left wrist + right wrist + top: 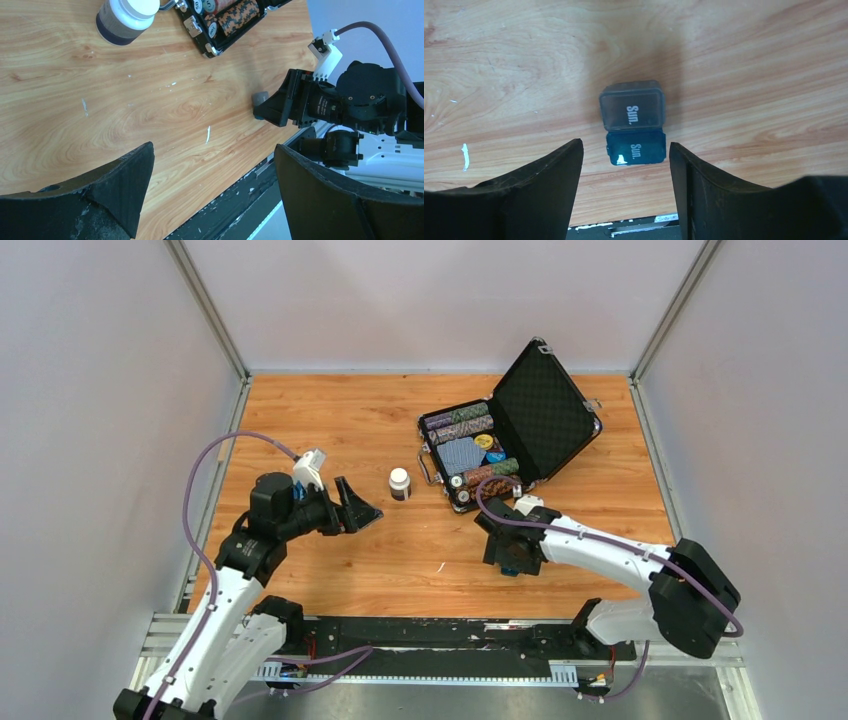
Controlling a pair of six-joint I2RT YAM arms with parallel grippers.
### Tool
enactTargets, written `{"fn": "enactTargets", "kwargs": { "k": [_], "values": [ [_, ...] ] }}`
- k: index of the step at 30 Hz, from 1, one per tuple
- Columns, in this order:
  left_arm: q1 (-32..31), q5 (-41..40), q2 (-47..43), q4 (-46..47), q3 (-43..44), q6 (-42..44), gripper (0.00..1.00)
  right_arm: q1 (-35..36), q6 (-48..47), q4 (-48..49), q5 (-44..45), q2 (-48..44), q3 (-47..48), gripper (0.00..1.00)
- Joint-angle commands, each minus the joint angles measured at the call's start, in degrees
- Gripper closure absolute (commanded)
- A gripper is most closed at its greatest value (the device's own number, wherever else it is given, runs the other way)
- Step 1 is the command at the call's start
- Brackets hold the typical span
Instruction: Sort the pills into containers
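Observation:
The container, a tiny dark-teal box (636,147) marked "Sun.", lies shut on the wooden table with its grey half (632,106) joined to the teal one. My right gripper (625,149) is open just above it, and the teal half sits between and slightly past the fingertips. In the top view the box (511,571) is mostly hidden under that gripper (508,552). A white-capped pill bottle (400,483) stands upright mid-table and also shows in the left wrist view (127,17). My left gripper (362,510) is open and empty, left of the bottle. No loose pills show.
An open black chip case (520,430) with chip rows stands behind the right gripper; its corner shows in the left wrist view (225,20). A small white streak (440,567) marks the wood near the front edge. Grey walls enclose the table on three sides.

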Motion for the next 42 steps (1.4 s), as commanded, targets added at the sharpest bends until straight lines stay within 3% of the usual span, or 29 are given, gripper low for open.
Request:
{"fn": "enactTargets", "kwargs": {
  "k": [1,8,15,20,25,31,42],
  "values": [
    [-0.27,-0.79,-0.32,1.91,-1.03,-0.98,0.04,0.25,-4.24,5.01,-0.77,1.80,-0.25,0.36],
    [-0.88,-0.28,-0.32,2.75,-2.47,-1.72,0.04,-0.20,-4.59,5.53,-0.99,3.46,-0.73,0.46],
    [-2.34,-0.13,0.39,5.18,-4.15,-3.57,0.04,-0.34,-4.81,5.87,-0.70,1.55,-1.83,0.64],
    [-5.79,0.21,1.98,8.31,-4.86,-5.66,0.04,-0.34,-13.31,10.25,-4.14,-4.44,-2.22,0.70],
    [-10.67,-0.01,5.14,15.81,-5.06,-9.49,0.04,-0.29,-24.47,20.07,-16.05,-14.02,-2.57,0.77],
    [-18.40,-3.49,11.57,26.84,-3.61,-15.37,0.04,0.13,-31.88,28.20,-29.00,-18.93,-0.09,0.76],
    [-27.63,-11.56,21.94,33.81,1.40,-19.71,0.15,1.65,-36.92,29.13,-30.54,-17.56,4.51,0.75]
  ]
}}
